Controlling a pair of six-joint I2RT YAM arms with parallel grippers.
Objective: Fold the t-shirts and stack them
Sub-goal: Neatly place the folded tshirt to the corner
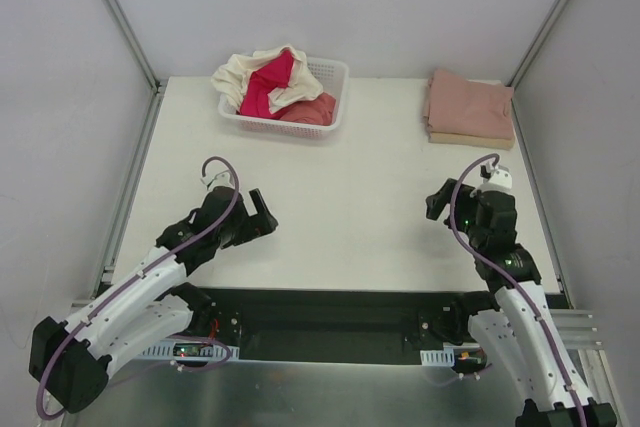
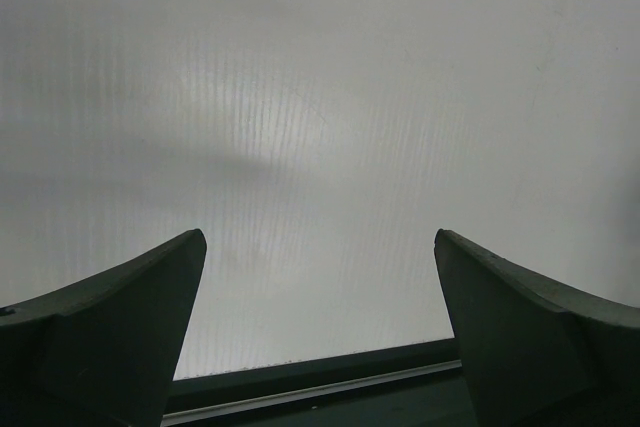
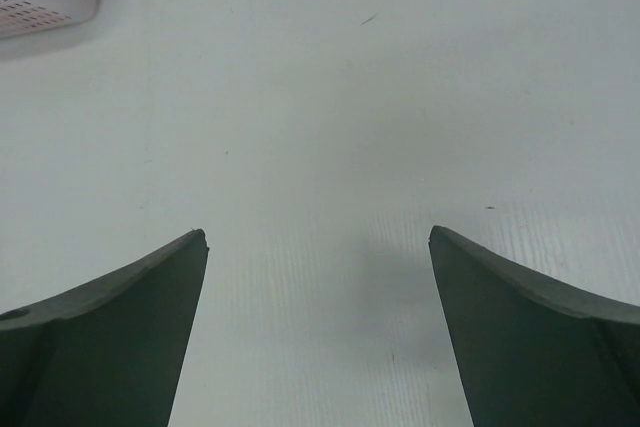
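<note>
T-shirts (image 1: 468, 103) untouched; left gripper (image 1: 264, 213), right gripper (image 1: 436, 201) hover low, jaws spread.

loose t-shirts (image 1: 270, 82) in basket (image 1: 333, 75) at far left of table (image 1: 350, 207), folded stack (image 1: 470, 107) at far right

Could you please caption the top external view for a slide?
Left gripper and right gripper open; basket holds crumpled t-shirts, folded stack far right.

High rear overview, wrist views close, all sharing the table (image 1: 350, 197)
</note>
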